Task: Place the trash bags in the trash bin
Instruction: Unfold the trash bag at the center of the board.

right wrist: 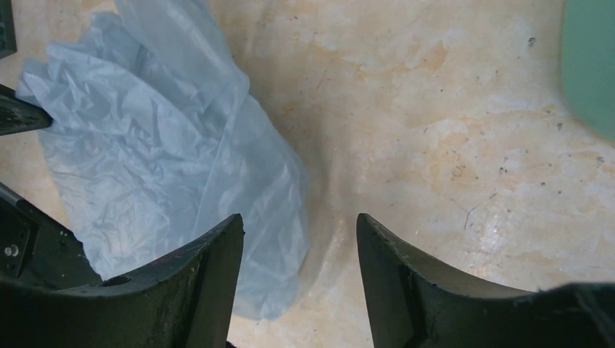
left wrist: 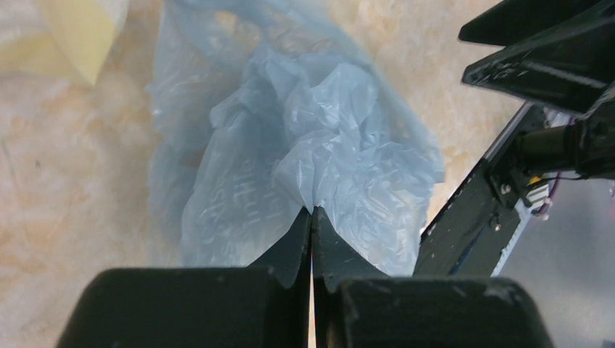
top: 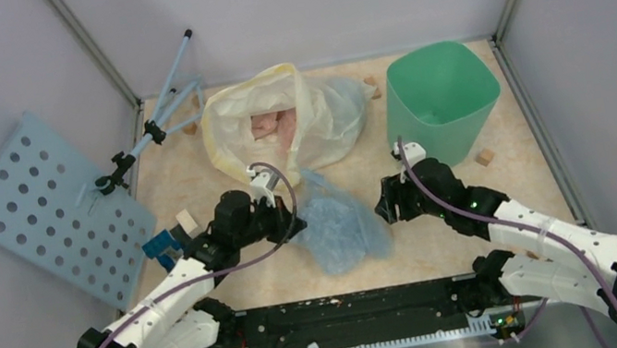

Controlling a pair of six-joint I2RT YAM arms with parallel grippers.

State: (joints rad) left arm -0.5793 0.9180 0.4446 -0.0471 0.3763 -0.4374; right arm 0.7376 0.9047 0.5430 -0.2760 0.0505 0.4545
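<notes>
1. Your left gripper point(left wrist: 312, 212) has its jaws pressed together on a raised fold of the pale-blue trash bag point(left wrist: 319, 138). The film tents up to the tips, so it looks pinched.
2. Your right gripper point(right wrist: 299, 225) has its jaws apart with nothing between them, over bare bench point(right wrist: 450, 145) just beside the bag's edge.
3. The bag hangs crumpled from your left gripper between your two arms, with most of it raised off the surface.
4. The mint-green trash bin point(top: 442, 97) stands upright at the far right, apart from the bag, and no blue plastic shows in it.
5. By my judgement only the grasp and the lift are made. You have yet to carry the bag across to the bin and release it inside.
</notes>
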